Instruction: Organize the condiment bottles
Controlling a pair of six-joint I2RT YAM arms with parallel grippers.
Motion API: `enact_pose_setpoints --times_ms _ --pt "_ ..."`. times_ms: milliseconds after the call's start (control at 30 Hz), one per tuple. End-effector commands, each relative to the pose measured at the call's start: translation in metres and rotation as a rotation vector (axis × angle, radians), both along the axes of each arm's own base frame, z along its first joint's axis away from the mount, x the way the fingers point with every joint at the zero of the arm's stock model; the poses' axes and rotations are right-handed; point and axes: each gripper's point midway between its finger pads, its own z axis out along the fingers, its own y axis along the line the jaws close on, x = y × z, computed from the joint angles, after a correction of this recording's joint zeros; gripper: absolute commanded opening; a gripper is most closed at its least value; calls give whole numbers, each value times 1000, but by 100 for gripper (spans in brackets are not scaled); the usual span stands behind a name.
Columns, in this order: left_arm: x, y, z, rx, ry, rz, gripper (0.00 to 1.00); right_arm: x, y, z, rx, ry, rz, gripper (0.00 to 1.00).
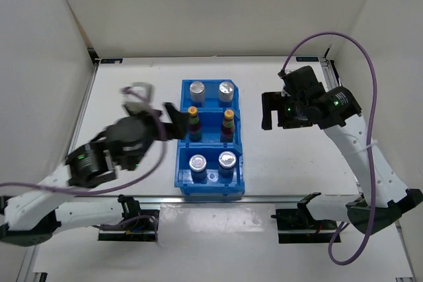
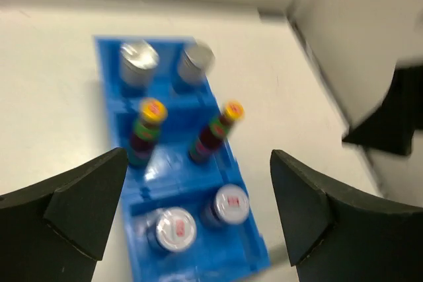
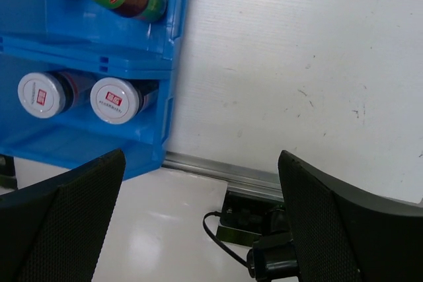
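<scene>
Condiment bottles (image 1: 193,123): six in the blue bin (image 1: 211,189), two yellow-capped, four silver-lidded; left fingers (image 2: 79,203) and right fingers (image 3: 66,229) spread wide

I have my left arm (image 1: 73,163) reaching from the near left corner of the table (image 1: 297,163) toward its middle. It is blurred in the top view. The left gripper (image 1: 157,107) is spread wide, with nothing between its fingers (image 2: 79,203). My right arm (image 1: 370,156) rises from the near right corner and bends inward. The right gripper (image 1: 268,110) hangs over the right half, jaws wide and empty.
</scene>
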Motion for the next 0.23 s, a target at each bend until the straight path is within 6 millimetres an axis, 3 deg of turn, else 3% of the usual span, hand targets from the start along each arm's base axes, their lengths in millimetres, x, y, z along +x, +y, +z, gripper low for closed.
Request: enact_pose_setpoints --times_ms 0,67,200 --pt "5 91 41 -42 -130 248 100 12 -6 8 5 -78 -73 100" --pt "0 131 45 -59 -173 353 100 11 -9 6 -5 -81 -80 100" --pt "-5 162 45 4 -217 414 100 11 -15 4 -34 -89 -75 100"
